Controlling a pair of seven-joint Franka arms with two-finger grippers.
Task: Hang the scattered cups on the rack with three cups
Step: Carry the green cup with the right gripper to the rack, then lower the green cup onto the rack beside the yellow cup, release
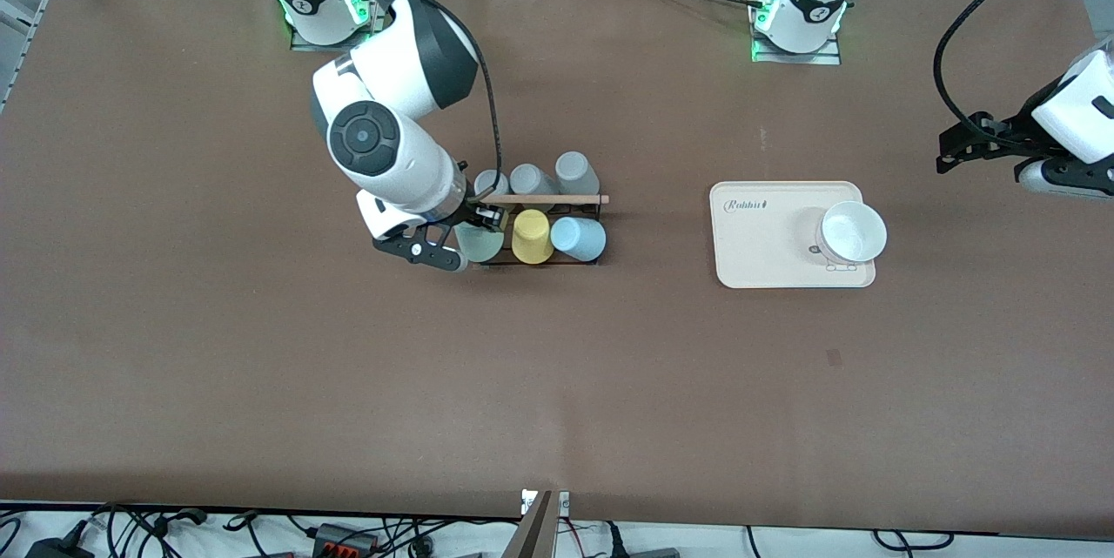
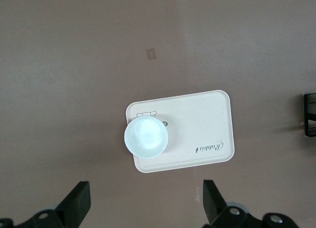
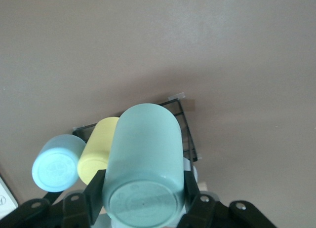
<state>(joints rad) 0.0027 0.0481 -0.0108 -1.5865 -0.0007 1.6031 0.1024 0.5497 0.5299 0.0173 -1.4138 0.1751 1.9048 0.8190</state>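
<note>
My right gripper is shut on the pale mint green cup, held base up at the black wire rack, at its end toward the right arm. In the right wrist view the fingers press both sides of the mint cup. I cannot tell whether it sits on a peg. The light blue cup sits tilted on the rack beside the yellow cup; both also show in the right wrist view, light blue and yellow. My left gripper waits open and empty in the air at the left arm's end of the table, also seen in its wrist view.
Three grey cups stand on the rack's row farther from the front camera, under the wooden rod. A cream tray with a white bowl lies toward the left arm's end; the left wrist view shows the tray and bowl.
</note>
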